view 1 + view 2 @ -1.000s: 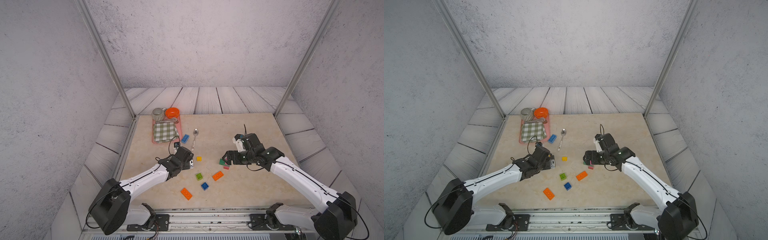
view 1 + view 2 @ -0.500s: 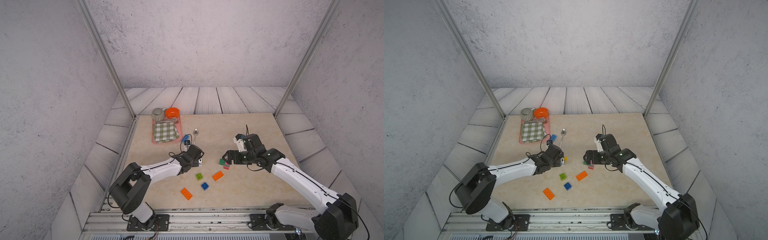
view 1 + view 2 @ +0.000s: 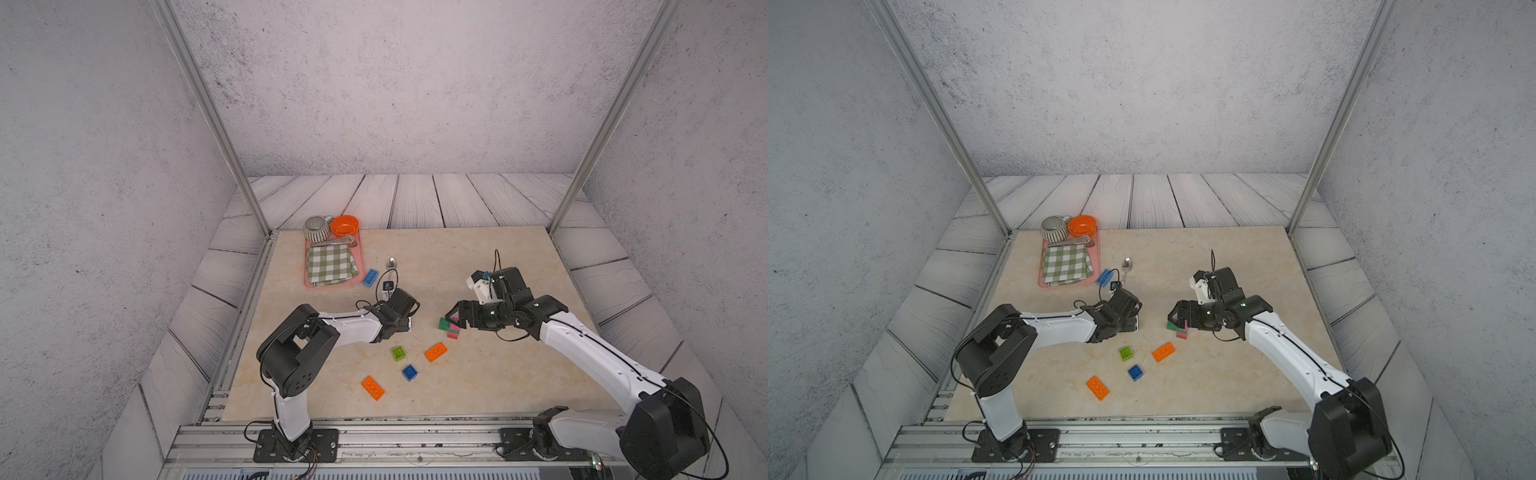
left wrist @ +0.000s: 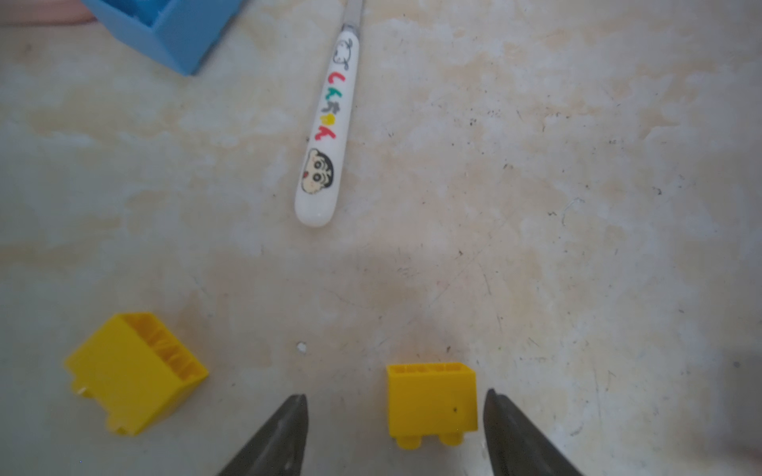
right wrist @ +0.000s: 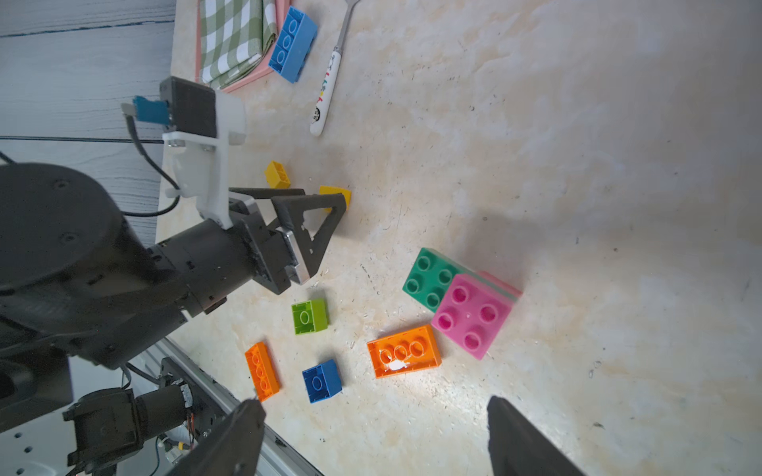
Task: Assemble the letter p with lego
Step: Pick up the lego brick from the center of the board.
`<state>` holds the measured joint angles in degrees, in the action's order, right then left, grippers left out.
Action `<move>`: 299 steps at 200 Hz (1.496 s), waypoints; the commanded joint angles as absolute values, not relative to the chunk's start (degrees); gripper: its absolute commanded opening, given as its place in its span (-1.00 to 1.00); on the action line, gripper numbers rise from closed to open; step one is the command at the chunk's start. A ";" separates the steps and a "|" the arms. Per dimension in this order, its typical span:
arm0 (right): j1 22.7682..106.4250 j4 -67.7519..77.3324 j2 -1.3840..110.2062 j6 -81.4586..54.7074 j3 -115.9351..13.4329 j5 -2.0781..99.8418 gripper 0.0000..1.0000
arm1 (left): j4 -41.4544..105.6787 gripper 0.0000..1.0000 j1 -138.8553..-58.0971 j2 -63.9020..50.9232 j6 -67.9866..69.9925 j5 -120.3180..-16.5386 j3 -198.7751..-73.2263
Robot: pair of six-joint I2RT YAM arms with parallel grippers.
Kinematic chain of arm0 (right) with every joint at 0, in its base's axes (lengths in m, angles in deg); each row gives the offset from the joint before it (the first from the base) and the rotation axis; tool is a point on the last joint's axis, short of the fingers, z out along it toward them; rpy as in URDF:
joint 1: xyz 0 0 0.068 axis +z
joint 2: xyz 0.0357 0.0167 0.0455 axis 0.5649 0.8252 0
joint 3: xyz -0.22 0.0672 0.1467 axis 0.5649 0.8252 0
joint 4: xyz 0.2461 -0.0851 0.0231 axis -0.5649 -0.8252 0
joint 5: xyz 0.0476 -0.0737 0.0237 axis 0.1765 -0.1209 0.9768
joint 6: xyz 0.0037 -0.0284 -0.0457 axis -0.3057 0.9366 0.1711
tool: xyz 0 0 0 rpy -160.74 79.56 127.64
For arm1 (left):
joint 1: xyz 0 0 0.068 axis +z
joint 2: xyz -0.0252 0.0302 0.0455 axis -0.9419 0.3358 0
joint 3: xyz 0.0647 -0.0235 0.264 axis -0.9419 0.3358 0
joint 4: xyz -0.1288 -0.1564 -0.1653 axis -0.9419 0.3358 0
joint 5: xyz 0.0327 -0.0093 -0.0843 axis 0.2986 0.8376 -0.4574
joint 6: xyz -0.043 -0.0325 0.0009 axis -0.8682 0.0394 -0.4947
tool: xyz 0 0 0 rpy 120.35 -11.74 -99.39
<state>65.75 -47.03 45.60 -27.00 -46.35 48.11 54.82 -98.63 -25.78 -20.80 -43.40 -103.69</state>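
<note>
My left gripper point(image 4: 396, 399) is open and low over the table. A small yellow lego brick point(image 4: 432, 402) lies on its side between its fingers, close to one of them and not gripped. A second yellow brick point(image 4: 132, 371) lies to the side. Both are hidden under the left wrist in both top views. My right gripper point(image 5: 373, 406) is open and empty, just right of a dark green brick point(image 3: 444, 323) with a pink brick point(image 3: 454, 331) stacked on part of it. Loose on the table are two orange bricks point(image 3: 435, 351) point(image 3: 372, 387), a blue brick point(image 3: 409, 372) and a lime brick point(image 3: 399, 353).
A light blue oblong brick point(image 3: 370, 277) lies beside a pink tray point(image 3: 309, 284) holding a checked cloth, a striped cup and an orange bowl. A metal spoon point(image 3: 390, 264) with a white handle lies just beyond the left gripper. Metal rails run along the table's front edge.
My right gripper's jaws have opened wide beside the green and pink stack. My left arm has reached right, and its open jaws now straddle a yellow brick.
</note>
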 commanded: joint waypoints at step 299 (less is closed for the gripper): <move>55.24 -25.62 39.25 -22.56 -26.43 69.47 0.70 | 41.63 -0.37 -116.87 16.95 -20.66 -39.90 -121.87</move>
